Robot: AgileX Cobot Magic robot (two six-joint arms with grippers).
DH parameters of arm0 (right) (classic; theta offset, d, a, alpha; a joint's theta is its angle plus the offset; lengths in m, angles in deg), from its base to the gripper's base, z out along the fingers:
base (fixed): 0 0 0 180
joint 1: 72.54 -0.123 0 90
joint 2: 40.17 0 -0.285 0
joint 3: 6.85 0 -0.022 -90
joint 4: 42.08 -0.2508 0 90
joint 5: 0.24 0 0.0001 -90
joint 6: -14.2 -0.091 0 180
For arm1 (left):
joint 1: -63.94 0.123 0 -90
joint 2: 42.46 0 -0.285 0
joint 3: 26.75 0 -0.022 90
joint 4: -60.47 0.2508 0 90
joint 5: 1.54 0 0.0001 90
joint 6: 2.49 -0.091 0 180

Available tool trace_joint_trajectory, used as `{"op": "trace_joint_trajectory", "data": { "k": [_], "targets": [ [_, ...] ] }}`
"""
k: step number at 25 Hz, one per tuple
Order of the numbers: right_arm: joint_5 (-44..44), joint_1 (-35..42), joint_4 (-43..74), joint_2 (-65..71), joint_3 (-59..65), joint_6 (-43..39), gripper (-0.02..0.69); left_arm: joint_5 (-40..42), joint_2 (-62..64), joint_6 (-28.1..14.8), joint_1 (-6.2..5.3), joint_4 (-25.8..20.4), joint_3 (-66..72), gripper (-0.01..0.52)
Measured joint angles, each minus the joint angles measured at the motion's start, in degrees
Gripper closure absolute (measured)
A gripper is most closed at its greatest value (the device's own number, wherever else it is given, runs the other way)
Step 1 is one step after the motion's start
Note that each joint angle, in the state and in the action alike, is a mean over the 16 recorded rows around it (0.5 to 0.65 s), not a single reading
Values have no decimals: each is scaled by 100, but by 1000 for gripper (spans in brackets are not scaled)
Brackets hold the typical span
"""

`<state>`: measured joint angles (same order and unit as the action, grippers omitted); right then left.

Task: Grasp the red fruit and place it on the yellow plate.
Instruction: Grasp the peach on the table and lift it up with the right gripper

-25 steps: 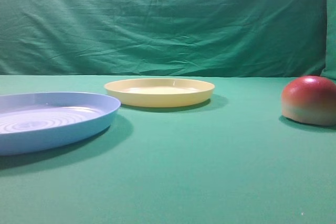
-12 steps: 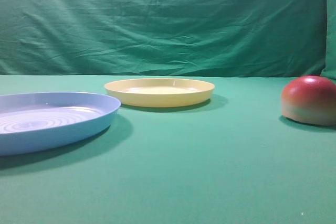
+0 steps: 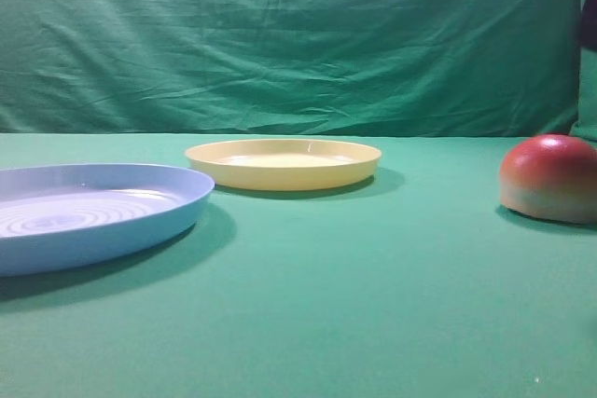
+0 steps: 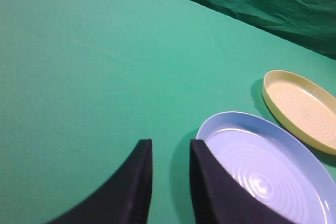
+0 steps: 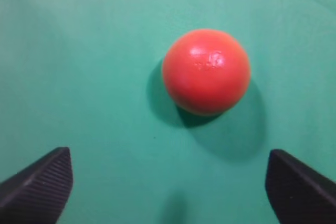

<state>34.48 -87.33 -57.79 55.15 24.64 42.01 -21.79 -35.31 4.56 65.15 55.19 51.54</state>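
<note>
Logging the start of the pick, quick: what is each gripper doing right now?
Left gripper: nearly shut, holding nothing, beside the blue plate.
Right gripper: wide open, empty, above the red fruit.

No legible text or markings anywhere

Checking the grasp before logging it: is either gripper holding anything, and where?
Nothing is held. The right gripper is open above the smooth red rounded fruit; the left gripper is empty.
</note>
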Motion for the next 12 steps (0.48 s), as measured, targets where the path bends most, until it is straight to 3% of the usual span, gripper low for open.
{"op": "trace_joint_trajectory", "data": {
  "k": [5, 12],
  "targets": [
    [-539, -92, 19, 509, -17, 31, 110, 0, 0, 0, 0, 0, 0, 357],
    [-639, -111, 27, 834, -370, 39, 272, 0, 0, 0, 0, 0, 0, 357]
  ]
}}
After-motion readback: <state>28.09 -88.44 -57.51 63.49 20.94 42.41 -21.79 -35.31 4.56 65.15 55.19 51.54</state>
